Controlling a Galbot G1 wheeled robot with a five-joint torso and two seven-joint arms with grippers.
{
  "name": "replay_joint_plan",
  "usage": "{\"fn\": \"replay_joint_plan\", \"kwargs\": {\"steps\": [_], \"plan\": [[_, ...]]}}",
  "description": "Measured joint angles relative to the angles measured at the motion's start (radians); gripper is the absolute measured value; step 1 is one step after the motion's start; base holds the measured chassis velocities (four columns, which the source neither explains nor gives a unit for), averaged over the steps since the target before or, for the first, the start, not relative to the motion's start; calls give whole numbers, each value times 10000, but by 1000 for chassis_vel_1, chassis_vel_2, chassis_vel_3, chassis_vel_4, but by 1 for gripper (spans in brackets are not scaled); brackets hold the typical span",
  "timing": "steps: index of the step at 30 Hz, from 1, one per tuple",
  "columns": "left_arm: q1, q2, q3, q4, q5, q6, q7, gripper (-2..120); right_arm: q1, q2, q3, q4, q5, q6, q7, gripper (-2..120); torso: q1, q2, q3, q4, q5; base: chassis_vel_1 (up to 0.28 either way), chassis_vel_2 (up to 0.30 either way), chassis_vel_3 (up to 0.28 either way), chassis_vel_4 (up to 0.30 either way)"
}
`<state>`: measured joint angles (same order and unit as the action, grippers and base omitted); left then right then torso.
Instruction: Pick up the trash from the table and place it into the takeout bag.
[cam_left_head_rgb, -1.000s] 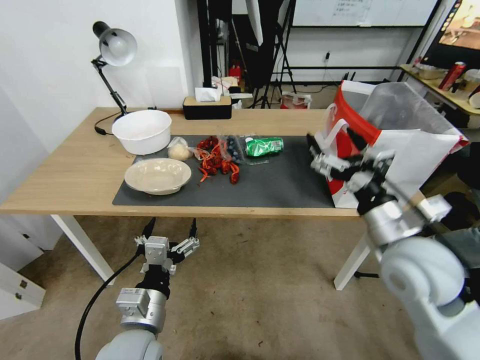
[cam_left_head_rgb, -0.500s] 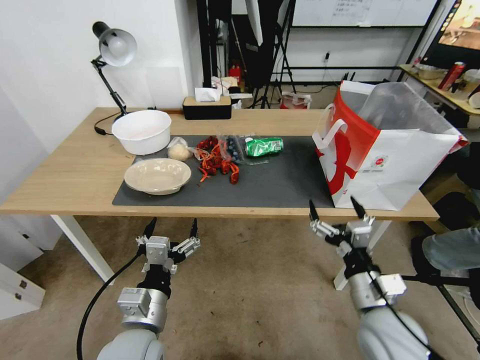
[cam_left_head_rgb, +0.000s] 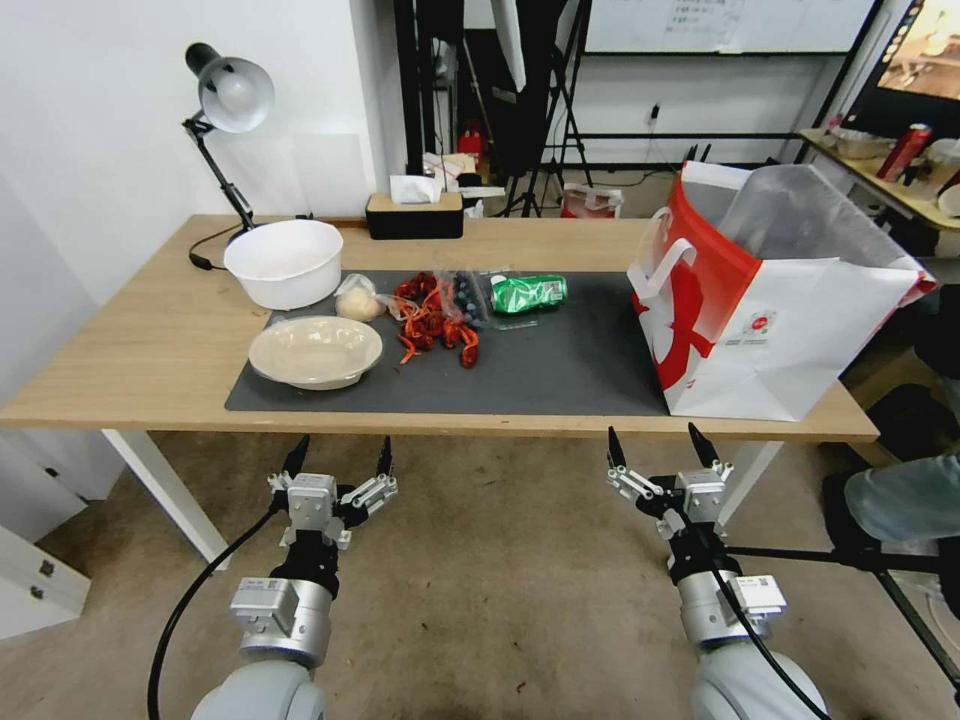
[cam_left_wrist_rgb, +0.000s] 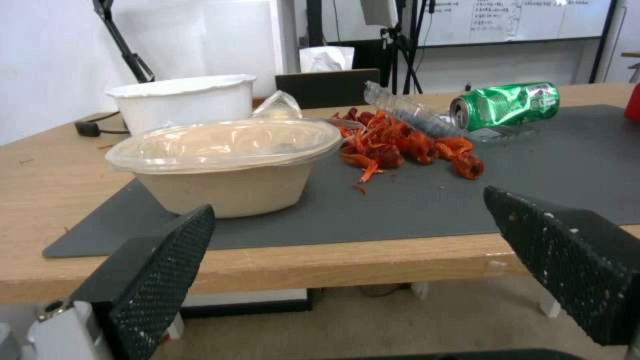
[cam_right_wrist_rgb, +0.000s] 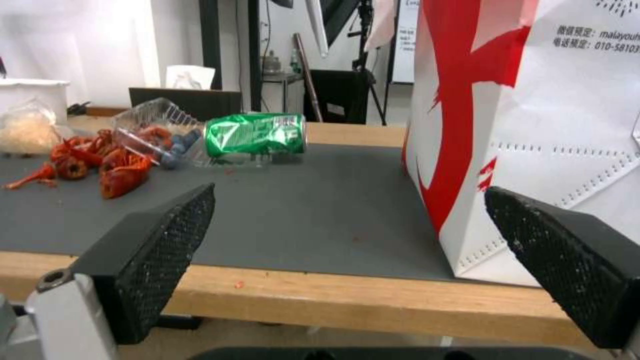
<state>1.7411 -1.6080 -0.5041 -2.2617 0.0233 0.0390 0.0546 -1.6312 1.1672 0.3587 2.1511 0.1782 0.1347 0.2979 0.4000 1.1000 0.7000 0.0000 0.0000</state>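
On the table (cam_left_head_rgb: 150, 350), trash lies on the dark grey mat (cam_left_head_rgb: 560, 370): a shallow beige dish (cam_left_head_rgb: 315, 350) under a clear lid, a small bagged beige lump (cam_left_head_rgb: 357, 300), red shell scraps (cam_left_head_rgb: 432, 320) and a crushed green can (cam_left_head_rgb: 530, 292). The white and red takeout bag (cam_left_head_rgb: 770, 320) stands open at the table's right end. My left gripper (cam_left_head_rgb: 343, 452) hangs open and empty in front of the table's front edge, a little above the table top, facing the dish (cam_left_wrist_rgb: 227, 167). Level with it, my right gripper (cam_left_head_rgb: 652, 440) is open and empty, facing the can (cam_right_wrist_rgb: 255, 134) and the bag (cam_right_wrist_rgb: 533, 125).
A white bowl (cam_left_head_rgb: 285, 262) and a desk lamp (cam_left_head_rgb: 230, 95) stand at the table's back left. A black tissue box (cam_left_head_rgb: 414, 212) sits at the back edge. A clear plastic tray (cam_left_head_rgb: 465, 292) lies beside the can. Stands and a side table crowd the room behind.
My right arm has come down from in front of the takeout bag to in front of the table's front edge, a little above the table top, its gripper open throughout. The left arm has stayed put.
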Motion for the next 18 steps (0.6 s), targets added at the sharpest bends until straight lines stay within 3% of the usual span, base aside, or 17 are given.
{"fn": "replay_joint_plan", "kwargs": {"steps": [10, 18], "plan": [[-51, 0, 4, 67, -5, -16, -6, 100, 773, -33, -248, 271, 581, -746, 262, 100, -1, 0, 1, -1, 0, 0, 0, 0, 0], [-83, 0, 4, 130, -6, -23, -9, 100, 2303, -79, -937, 489, 1547, -2731, 1122, 100, 0, 0, 1, 0, 1, 0, 0, 0, 0]]}}
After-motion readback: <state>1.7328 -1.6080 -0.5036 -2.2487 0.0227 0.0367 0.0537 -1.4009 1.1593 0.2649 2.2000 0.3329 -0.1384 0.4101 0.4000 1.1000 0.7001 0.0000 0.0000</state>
